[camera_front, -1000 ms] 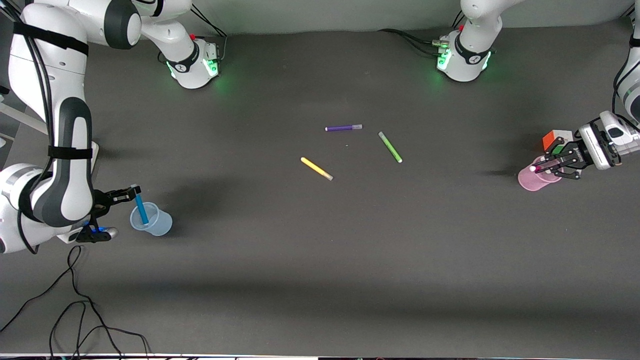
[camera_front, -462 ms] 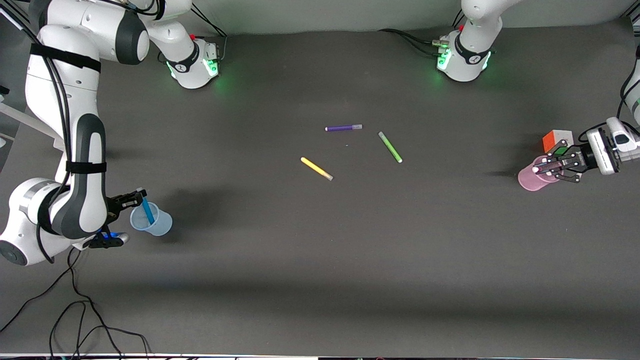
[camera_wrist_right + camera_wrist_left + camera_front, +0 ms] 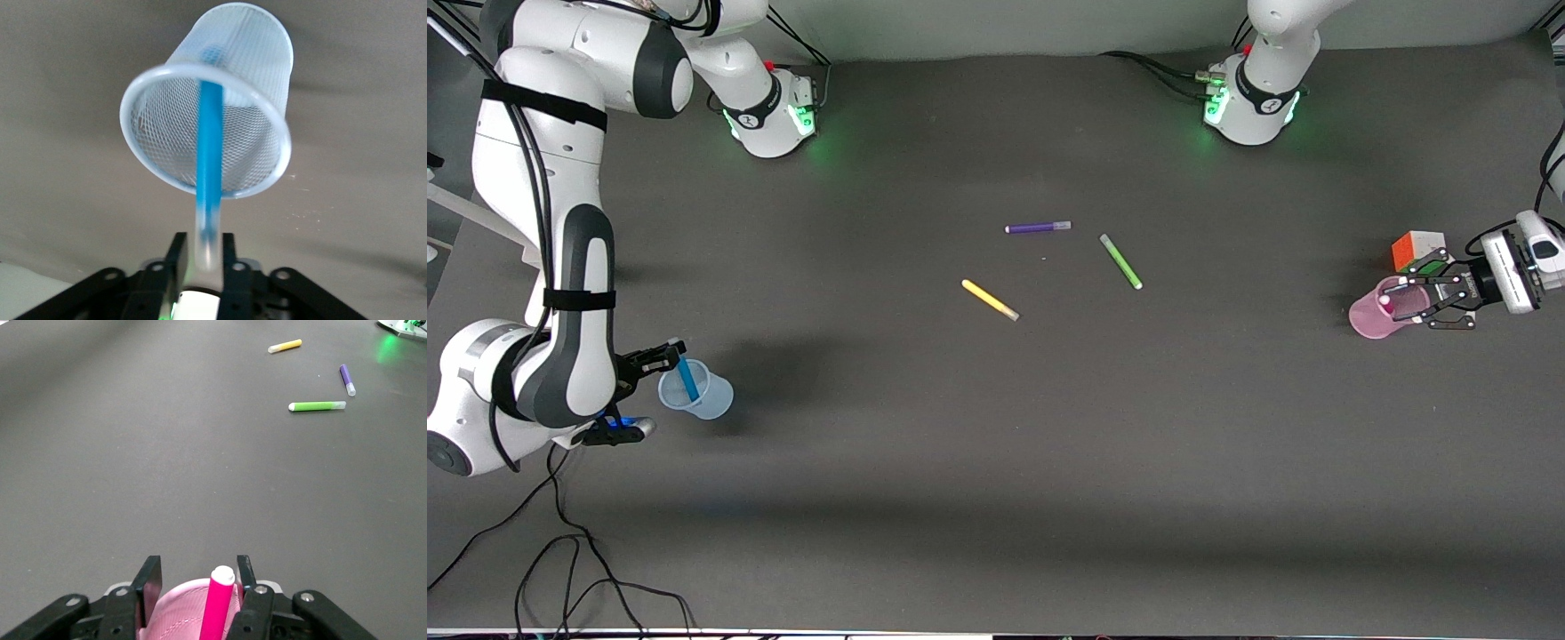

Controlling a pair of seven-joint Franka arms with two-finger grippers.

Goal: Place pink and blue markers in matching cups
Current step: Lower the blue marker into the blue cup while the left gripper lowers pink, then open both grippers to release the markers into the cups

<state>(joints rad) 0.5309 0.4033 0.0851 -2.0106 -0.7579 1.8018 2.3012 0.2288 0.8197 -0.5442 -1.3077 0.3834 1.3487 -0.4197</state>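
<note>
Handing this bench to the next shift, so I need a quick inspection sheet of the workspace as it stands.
Surface: dark grey table, no spills seen.
Job's things: blue marker leaning in the blue cup; pink marker upright in the pink cup.
Clutter: purple marker, green marker, yellow marker lying mid-table; colour cube beside the pink cup.
Grippers: right tool just opening around the blue marker's cap; left tool open astride the pink marker.
Cables: loose black cable at the right arm's end.
Surroundings: nothing seen.

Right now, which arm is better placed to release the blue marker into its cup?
Right: right gripper is just letting go of the blue marker, tip inside the pale blue cup; left gripper sits open at the pink cup.
</note>
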